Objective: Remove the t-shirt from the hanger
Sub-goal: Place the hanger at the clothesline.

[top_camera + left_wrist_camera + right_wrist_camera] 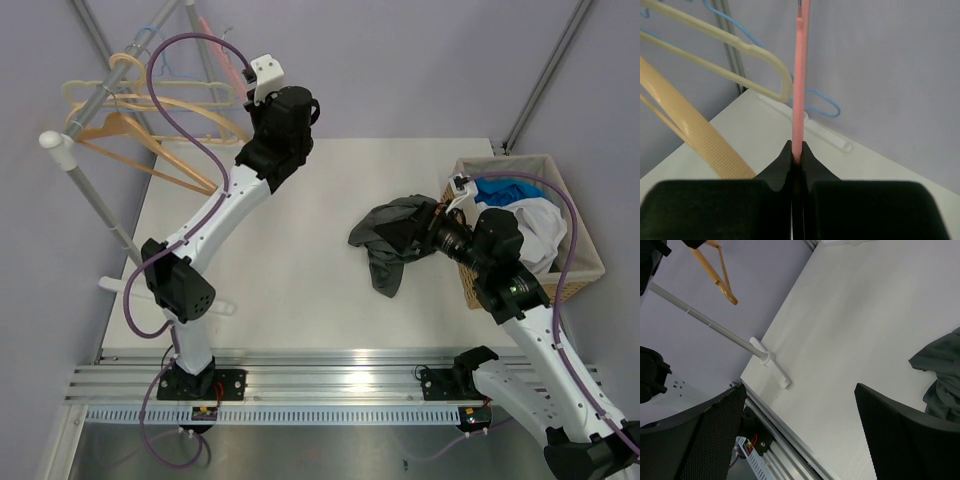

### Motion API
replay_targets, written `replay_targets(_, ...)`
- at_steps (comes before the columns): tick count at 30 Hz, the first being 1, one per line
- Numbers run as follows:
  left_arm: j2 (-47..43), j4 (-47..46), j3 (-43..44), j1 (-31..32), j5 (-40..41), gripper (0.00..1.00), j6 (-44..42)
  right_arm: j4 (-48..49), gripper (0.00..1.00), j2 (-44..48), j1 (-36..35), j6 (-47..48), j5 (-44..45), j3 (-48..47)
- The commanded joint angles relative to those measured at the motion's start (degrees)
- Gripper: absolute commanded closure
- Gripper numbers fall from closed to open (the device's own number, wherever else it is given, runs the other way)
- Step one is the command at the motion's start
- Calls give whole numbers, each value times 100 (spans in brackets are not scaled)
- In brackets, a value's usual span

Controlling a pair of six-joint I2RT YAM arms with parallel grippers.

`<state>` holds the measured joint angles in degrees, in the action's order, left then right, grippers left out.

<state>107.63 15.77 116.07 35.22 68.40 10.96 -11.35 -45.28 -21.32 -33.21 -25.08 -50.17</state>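
Observation:
The grey t-shirt (388,240) lies crumpled on the white table, off any hanger; its edge also shows at the right of the right wrist view (940,375). My left gripper (798,150) is up at the clothes rack at the back left (275,105), shut on the thin bar of a pink hanger (801,75), which runs straight up from the jaws. My right gripper (800,390) is open and empty, high over the table, just right of the t-shirt in the top view (440,228).
A rack pole (85,190) at the left carries wooden hangers (130,140), cream hangers (740,47) and a blue one (822,102). Its foot (772,365) stands on the table. A wicker basket (585,235) holding clothes sits at the right edge.

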Motion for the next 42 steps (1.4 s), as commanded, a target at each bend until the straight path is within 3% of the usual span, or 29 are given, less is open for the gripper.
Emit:
replay_targets(1,-900,-381,-759,-15,-658,100,406,107,3,37,-30,218,170,-133)
replay_targets(4,-1794,-627,-1706,-24,-2437,100,618,-164,2,-60,-21,368,284,-483)
replay_targets(7,-2507,-681,-2114,-15,-3681,100,688,-270,2,45,-30,490,398,-773)
replay_targets(10,-3096,-637,-2518,2,-5419,100,784,-306,3,159,-30,614,583,-1081)
replay_targets(13,-3590,-610,-3054,37,-6266,100,1004,-402,12,90,-21,676,697,-1599)
replay_targets(16,-4144,-593,-3581,99,-7374,100,1127,-1006,37,-130,-21,737,1057,-2196)
replay_targets(17,-4372,-601,-3731,108,-7864,100,1223,-1131,48,-200,-21,737,1154,-2312)
replay_targets(18,-4443,-601,-3984,125,-8103,100,1398,-1210,65,-227,-21,728,1207,-2382)
replay_targets(19,-4514,-584,-4083,151,-8480,100,1470,-1298,74,-245,-30,685,1172,-2470)
replay_targets(21,-4602,-417,-4206,327,-8711,100,1610,-1378,97,-350,-30,676,876,-2585)
replay_targets(22,-4611,-365,-4302,432,-8712,100,1620,-1422,100,-394,-21,693,717,-2724)
replay_targets(27,-4445,-65,-4461,925,-8747,100,1435,-2071,100,-1087,-21,807,-512,-3742)
replay_targets(31,-4505,-65,-4611,1083,-8836,100,1260,-2898,100,-1484,-30,1036,-489,-4150)
replay_targets(36,-4585,-74,-4681,1294,-9054,100,1172,-1592,100,-1238,-30,615,-1481,-3309)
replay_targets(42,-4708,-74,-4795,1742,-9283,100,1022,-711,100,-1334,-21,280,-1500,-3165)
